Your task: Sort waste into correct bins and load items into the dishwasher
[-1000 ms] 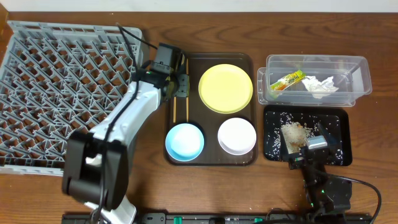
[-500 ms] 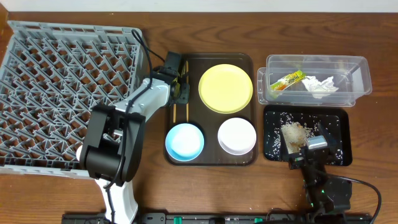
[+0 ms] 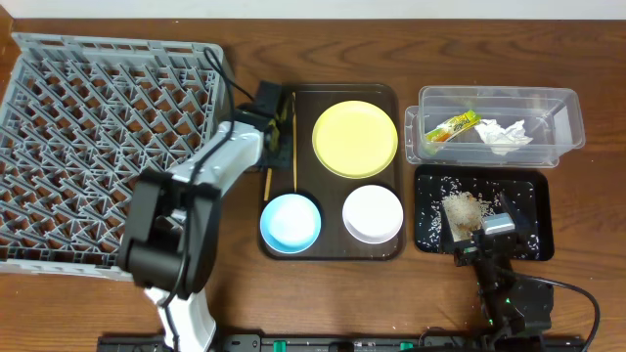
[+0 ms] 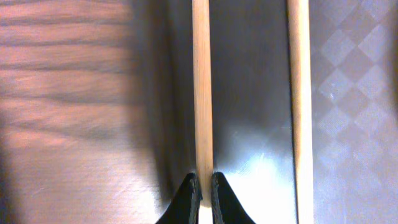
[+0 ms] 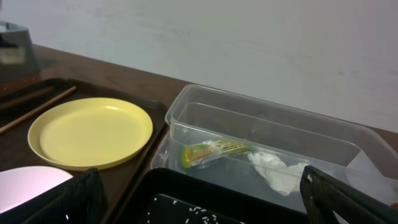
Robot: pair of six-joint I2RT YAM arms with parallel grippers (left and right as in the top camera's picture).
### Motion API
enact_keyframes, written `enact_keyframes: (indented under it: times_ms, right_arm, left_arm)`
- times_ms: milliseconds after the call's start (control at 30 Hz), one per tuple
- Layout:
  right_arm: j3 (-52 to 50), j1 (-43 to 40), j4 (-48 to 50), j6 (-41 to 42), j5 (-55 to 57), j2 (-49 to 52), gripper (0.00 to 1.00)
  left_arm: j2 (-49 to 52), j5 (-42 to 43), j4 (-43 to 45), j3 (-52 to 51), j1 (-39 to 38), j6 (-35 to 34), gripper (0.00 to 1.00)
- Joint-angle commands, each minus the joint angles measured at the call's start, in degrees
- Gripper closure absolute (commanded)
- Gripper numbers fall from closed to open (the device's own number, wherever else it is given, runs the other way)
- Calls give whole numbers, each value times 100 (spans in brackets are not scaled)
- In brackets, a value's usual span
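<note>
My left gripper (image 3: 272, 142) (image 4: 203, 180) is shut on one wooden chopstick (image 4: 202, 93) at the left edge of the brown tray (image 3: 333, 256). A second chopstick (image 4: 298, 93) (image 3: 293, 142) lies beside it to the right. On the tray sit the yellow plate (image 3: 355, 138), blue bowl (image 3: 290, 221) and white bowl (image 3: 373, 213). The grey dish rack (image 3: 108, 147) fills the left. The clear tub (image 3: 494, 125) holds the wrapper (image 3: 452, 127) (image 5: 214, 152) and tissue (image 3: 507, 133). Rice (image 3: 460, 207) lies in the black tray (image 3: 528, 210). My right gripper (image 3: 484, 240) (image 5: 205, 208) stands open and empty.
The brown tray lies between the dish rack and the two bins. The right arm reaches from the front edge of the table over the black tray. Bare wood shows in front of the rack and the brown tray.
My left gripper has closed on the left chopstick. That chopstick's near end has swung slightly left, past the tray's edge. The right arm has not moved.
</note>
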Motion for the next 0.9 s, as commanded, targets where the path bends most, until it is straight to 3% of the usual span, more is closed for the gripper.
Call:
enact_keyframes:
  times_ms: [0,167,367,567,600,633,667,867]
  right_arm:
    - [-7,-35,-24,-39,-9,-7,1]
    - [-7,-35,-24,-39,-7,-7,1]
    - [-7,-35,-24,-39,-7,-7,1]
    - [-7,-35,-24,-39,-7,-7,1]
    - [-7,-35,-24,-39,-7,-7,1]
    - [-7,-35,-24,-39,-7,-7,1]
    - [-7,-35,-24,-39,-7,-7,1]
    - [-7,-35,-24,-39,-7,-7,1]
  left_arm:
    - [-1036,-76,-162,452,315,352,94]
    - [-1792,-782,-208,455,844,1082,94]
    - [-1543,-863,-319,382,1416,2367,94]
    - [-1226,-859,-398,382,1600,2433,94]
    - [-1228,-859,-400,382,1596,2430,91]
    - [-1235,-857,-400,385,1591,2430,74]
    - [-1287,-861,-400,393,1565,2404,40]
    - [-1834,-529,-470,533,1283,1945,37]
